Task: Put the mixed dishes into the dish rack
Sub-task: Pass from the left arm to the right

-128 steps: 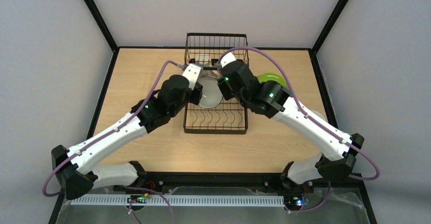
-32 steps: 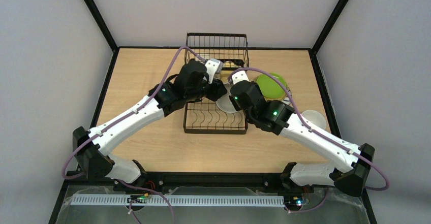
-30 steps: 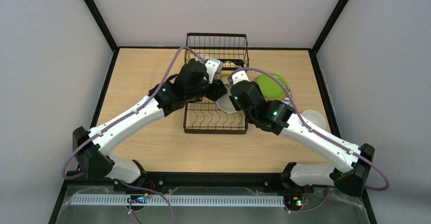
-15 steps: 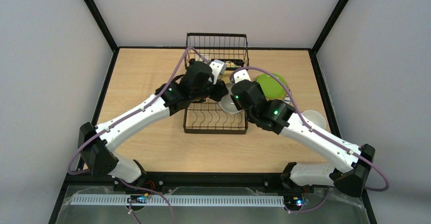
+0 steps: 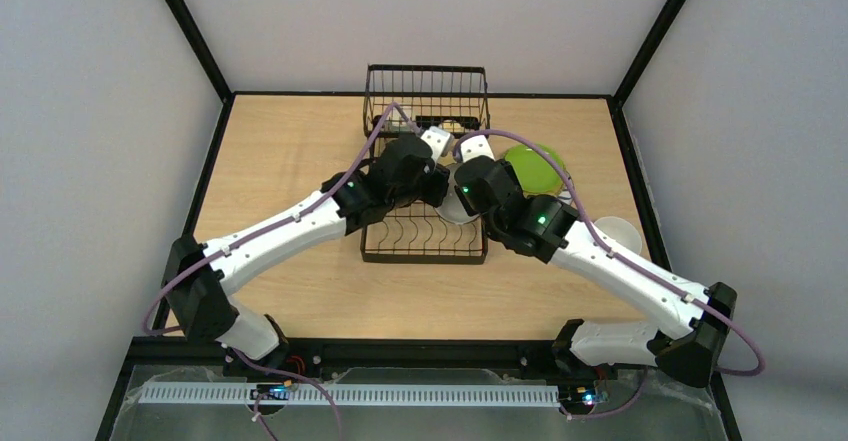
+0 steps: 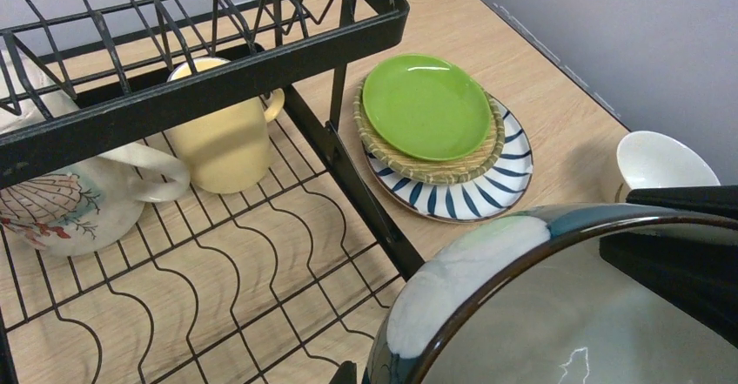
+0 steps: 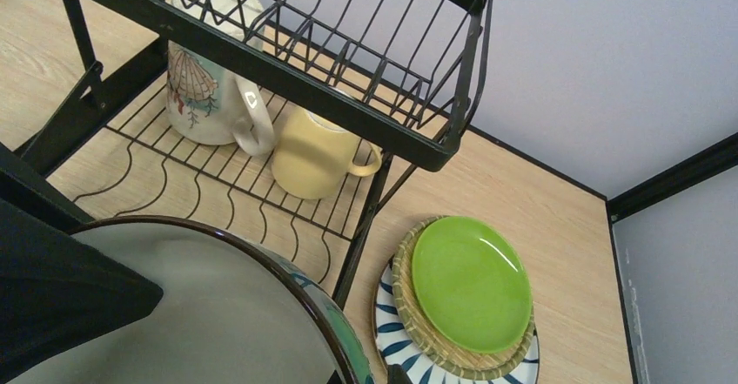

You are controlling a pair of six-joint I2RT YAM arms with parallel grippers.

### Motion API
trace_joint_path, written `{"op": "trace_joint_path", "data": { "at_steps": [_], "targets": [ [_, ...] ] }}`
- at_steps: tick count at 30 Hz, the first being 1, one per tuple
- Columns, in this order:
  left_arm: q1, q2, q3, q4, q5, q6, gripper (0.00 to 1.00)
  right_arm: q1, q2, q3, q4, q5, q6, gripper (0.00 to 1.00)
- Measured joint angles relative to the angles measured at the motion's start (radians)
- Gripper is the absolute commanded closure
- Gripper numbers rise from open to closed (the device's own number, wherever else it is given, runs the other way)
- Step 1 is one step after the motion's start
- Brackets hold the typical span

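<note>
Dish: dark rim, blue-white outside, grey inside.

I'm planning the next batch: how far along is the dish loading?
Done: the printed mug and yellow mug sit in the dish rack. In hand: the blue-patterned bowl, gripped over the rack. Left: the cream mug, plus the green plate, tan plate and striped plate, stacked on the table.

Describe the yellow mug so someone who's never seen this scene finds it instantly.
Find the black wire dish rack in the middle of the table. Under its raised basket, at the end nearest the stacked plates, stands the pale yellow mug. It is plain, whereas the white mug beside it carries a shell print.
</note>
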Motion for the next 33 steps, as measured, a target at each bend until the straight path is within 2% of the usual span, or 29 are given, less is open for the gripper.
{"op": "trace_joint_path", "data": {
  "at_steps": [4, 10, 12, 15, 21, 33],
  "targets": [
    [-0.003, -0.005, -0.027, 0.045, -0.017, 0.000, 0.99, 0.000, 0.003, 0.000, -0.001, 0.008, -0.002, 0.99],
    [-0.005, -0.023, -0.078, 0.112, -0.035, -0.001, 0.98, 0.000, 0.012, 0.002, 0.000, 0.010, -0.009, 0.82],
    [-0.005, -0.026, -0.089, 0.131, -0.042, -0.001, 0.98, 0.000, 0.012, 0.005, 0.003, 0.007, -0.008, 0.71],
    [-0.003, -0.026, -0.099, 0.152, -0.066, 0.001, 0.98, 0.004, 0.011, 0.010, 0.008, -0.004, -0.009, 0.46],
    [0.006, -0.030, -0.131, 0.203, -0.139, 0.033, 0.98, 0.023, -0.007, 0.014, 0.010, -0.035, 0.003, 0.18],
    [0.009, -0.089, -0.204, 0.299, -0.228, 0.113, 0.98, 0.025, -0.079, 0.054, -0.025, -0.048, 0.054, 0.13]
  ]
}}
